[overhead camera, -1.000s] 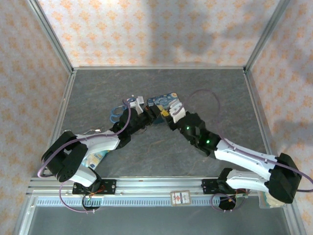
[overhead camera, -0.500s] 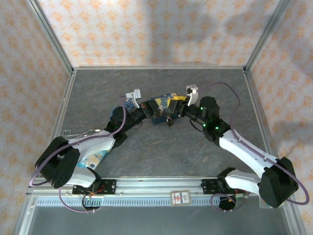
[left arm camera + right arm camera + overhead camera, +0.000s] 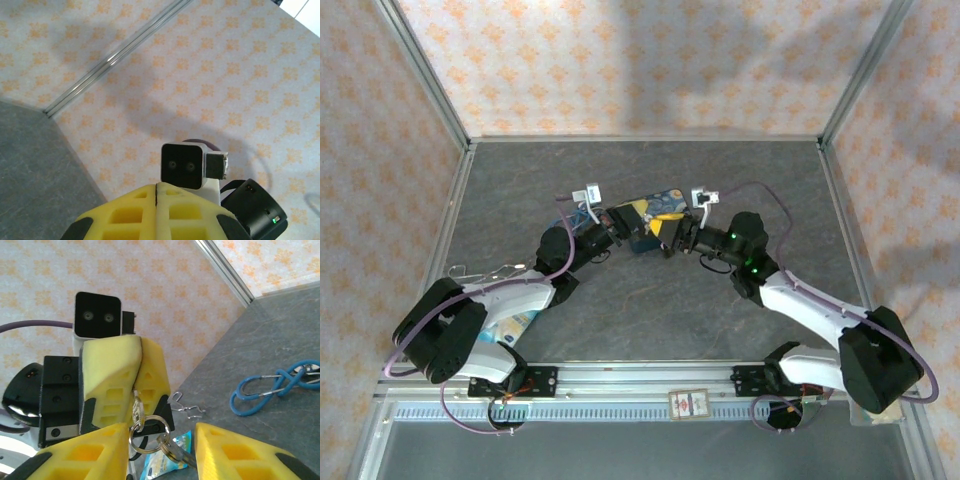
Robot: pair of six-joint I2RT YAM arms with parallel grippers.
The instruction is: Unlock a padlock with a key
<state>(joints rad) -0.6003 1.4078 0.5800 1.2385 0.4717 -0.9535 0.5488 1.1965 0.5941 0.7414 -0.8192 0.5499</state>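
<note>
Right pincer point(image 3: 157, 434) swung in, parted, left pincer point(image 3: 137, 386) clamping thin silvery ringed key point(image 3: 174, 454)

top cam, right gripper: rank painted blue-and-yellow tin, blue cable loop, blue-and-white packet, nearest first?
1. painted blue-and-yellow tin, just behind the right gripper
2. blue cable loop, farther left, mid-table
3. blue-and-white packet, far left, toward the near edge
</note>
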